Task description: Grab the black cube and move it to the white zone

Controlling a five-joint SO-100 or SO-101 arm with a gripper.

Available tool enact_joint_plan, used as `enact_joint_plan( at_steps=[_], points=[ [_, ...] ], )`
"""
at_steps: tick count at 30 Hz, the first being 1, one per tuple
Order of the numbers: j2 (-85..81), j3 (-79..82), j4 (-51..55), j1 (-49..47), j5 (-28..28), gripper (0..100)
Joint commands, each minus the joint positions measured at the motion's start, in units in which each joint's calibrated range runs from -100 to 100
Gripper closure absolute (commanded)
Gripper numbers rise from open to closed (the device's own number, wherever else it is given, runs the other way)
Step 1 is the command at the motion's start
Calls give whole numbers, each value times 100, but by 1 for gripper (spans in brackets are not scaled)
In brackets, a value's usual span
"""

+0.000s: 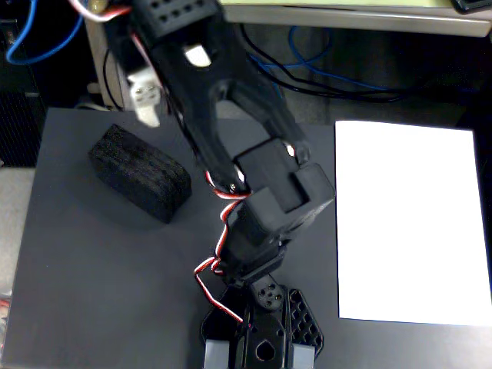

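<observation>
- The grabbing step is judged to be not yet begun: the black cube [140, 173] is seen lying free on the table [92, 292], touched by nothing
- The jaws [261, 342] are seen near the top of the fixed view, apart from the black cube, just above it in the picture
- How far the jaws are open cannot be told, and nothing is seen held
- The white zone [407, 223] is seen far to the right of the black cube, with the arm in between
- Next, the jaws must be swung over the black cube, opened wide and lowered around it

Cube [141, 173] left on mat [92, 284]; paper sheet [407, 223] right, arm [254, 177] between.
</observation>
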Motion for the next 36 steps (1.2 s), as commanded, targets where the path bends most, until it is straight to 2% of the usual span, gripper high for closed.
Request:
enact_joint_plan(
  at_steps=[1,8,16,24,32,36],
  points=[
    [-276,-43,68,87,148,89],
    [-276,-43,68,-760,96,78],
    [-208,93,68,-819,159,76],
    [-200,819,68,-804,924,65],
    [-259,764,60,-796,1442,65],
    [-200,456,51,-796,1500,65]
  ],
)
